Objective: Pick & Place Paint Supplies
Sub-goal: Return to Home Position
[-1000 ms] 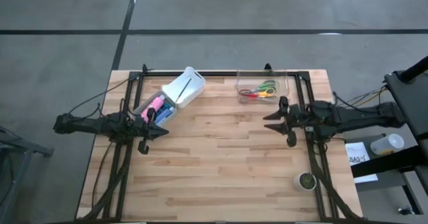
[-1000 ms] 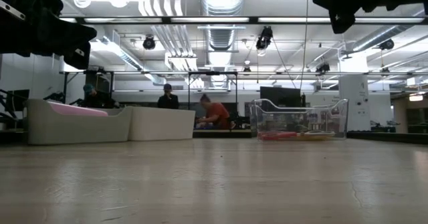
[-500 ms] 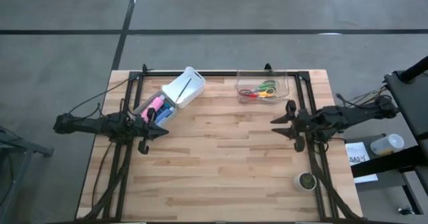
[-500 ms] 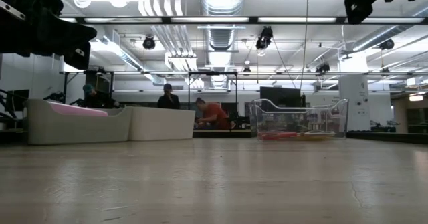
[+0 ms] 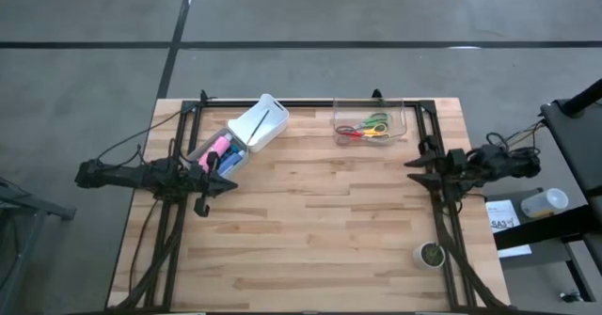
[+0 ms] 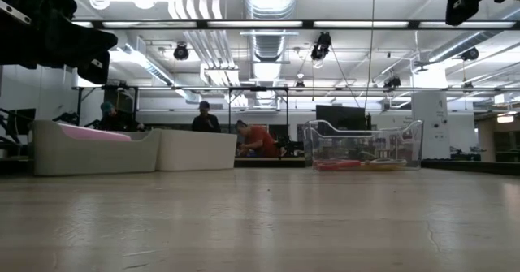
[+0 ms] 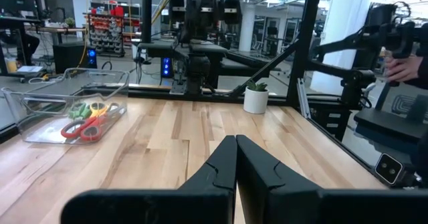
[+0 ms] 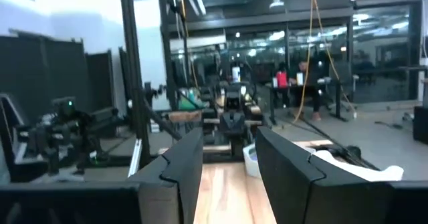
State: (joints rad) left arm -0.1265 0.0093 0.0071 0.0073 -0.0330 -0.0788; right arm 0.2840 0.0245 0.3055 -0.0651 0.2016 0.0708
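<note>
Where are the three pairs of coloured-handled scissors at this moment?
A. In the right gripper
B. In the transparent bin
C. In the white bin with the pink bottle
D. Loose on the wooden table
B: the high view shows the green-, yellow- and red-handled scissors lying inside the transparent plastic bin at the table's far edge; the right gripper is open and empty, and the left gripper hangs shut over the table's left side.

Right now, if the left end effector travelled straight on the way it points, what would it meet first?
The left end effector would likely cross bare table and meet the right arm first; the transparent bin sits aside of that line.
</note>
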